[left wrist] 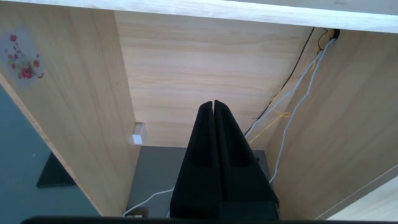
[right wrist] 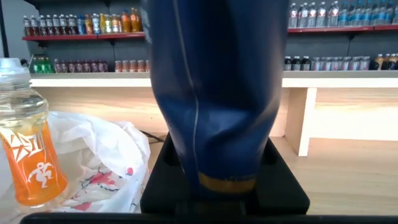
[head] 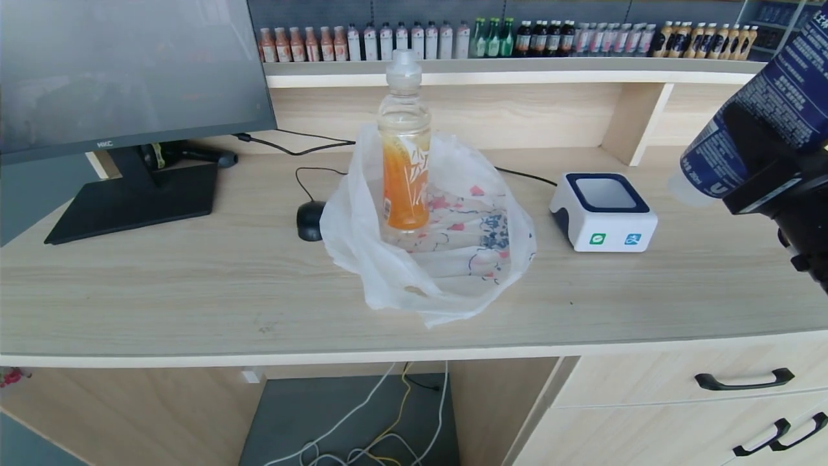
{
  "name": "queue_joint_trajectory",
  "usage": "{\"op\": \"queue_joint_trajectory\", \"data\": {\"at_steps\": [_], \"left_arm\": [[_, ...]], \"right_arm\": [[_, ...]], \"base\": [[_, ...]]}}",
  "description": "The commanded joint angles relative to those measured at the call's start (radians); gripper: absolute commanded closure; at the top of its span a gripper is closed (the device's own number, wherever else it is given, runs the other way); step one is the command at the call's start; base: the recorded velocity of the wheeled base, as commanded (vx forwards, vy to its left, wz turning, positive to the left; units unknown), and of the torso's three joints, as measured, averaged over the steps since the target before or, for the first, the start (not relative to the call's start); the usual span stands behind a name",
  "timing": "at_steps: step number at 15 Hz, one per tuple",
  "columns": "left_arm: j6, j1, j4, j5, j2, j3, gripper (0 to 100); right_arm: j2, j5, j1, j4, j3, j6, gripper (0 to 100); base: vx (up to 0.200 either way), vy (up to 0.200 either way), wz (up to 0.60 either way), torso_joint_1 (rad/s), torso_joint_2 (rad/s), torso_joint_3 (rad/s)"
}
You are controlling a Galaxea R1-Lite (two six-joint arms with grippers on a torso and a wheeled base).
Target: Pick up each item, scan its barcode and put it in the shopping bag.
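A white plastic shopping bag (head: 446,259) sits open at the middle of the counter, with an orange drink bottle (head: 404,149) standing upright in it. The same bottle (right wrist: 28,149) and bag (right wrist: 106,155) appear in the right wrist view. My right gripper (head: 763,175) hangs at the right edge, above and to the right of the white barcode scanner (head: 603,210), shut on a dark blue tube (head: 763,110) that tilts with its cap end down toward the scanner. The blue tube (right wrist: 214,93) fills the middle of the right wrist view. My left gripper (left wrist: 213,118) is shut, below the counter, with nothing in it.
A monitor (head: 123,71) on its stand is at the back left, with a black mouse (head: 310,220) and cables beside the bag. A raised shelf (head: 517,68) runs behind the counter, with bottles lined up beyond it. Drawers (head: 711,388) are under the counter's right side.
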Motion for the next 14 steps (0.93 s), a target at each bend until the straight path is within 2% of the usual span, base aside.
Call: {"op": "queue_joint_trajectory", "data": {"at_steps": [1,2,6,9,11,14], "left_arm": [[0.0,0.0,0.0,0.0,0.0,0.0,100],[0.0,0.0,0.0,0.0,0.0,0.0,100],[0.006,0.0,0.0,0.0,0.0,0.0,100],[0.006,0.0,0.0,0.0,0.0,0.0,100],[0.006,0.0,0.0,0.0,0.0,0.0,100],[0.006,0.0,0.0,0.0,0.0,0.0,100]], "right_arm": [[0.013,0.002,0.0,0.0,0.002,-0.001,100],[0.015,0.002,0.0,0.0,0.004,-0.001,100],[0.019,0.002,0.0,0.0,0.01,-0.002,100],[0.019,0.103,0.035,0.004,0.01,-0.068,100],[0.042,0.112,0.08,0.008,0.056,-0.082,100],[0.098,0.112,0.083,0.035,-0.026,-0.057,100]], "base": [[0.0,0.2,0.0,0.007,0.0,-0.002],[0.0,0.2,0.0,0.002,0.0,-0.007],[0.0,0.0,0.0,0.0,0.0,0.0],[0.0,0.0,0.0,0.0,0.0,0.0],[0.0,0.0,0.0,0.0,0.0,0.0],[0.0,0.0,0.0,0.0,0.0,0.0]]}}
